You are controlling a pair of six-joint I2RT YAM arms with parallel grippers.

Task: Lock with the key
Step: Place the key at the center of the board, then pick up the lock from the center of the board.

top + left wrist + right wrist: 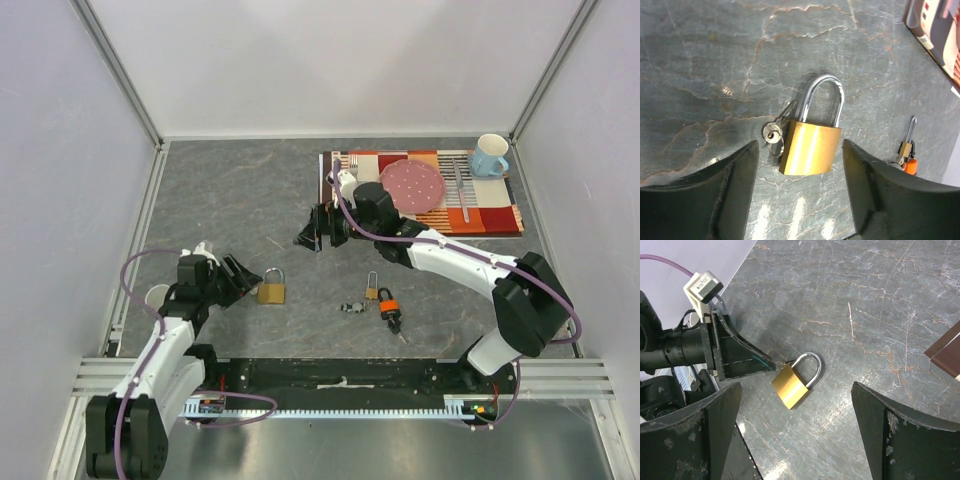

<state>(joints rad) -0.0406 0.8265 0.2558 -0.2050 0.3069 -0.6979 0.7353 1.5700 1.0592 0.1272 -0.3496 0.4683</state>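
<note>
While its jaws gape empty, the left gripper [243, 280] sits just left of the brass, steel-shackled padlock [810, 147].

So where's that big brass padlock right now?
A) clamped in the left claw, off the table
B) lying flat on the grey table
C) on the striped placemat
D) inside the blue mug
B: the brass padlock lies flat on the grey table, just right of the open left gripper, with nothing gripping it.
</note>
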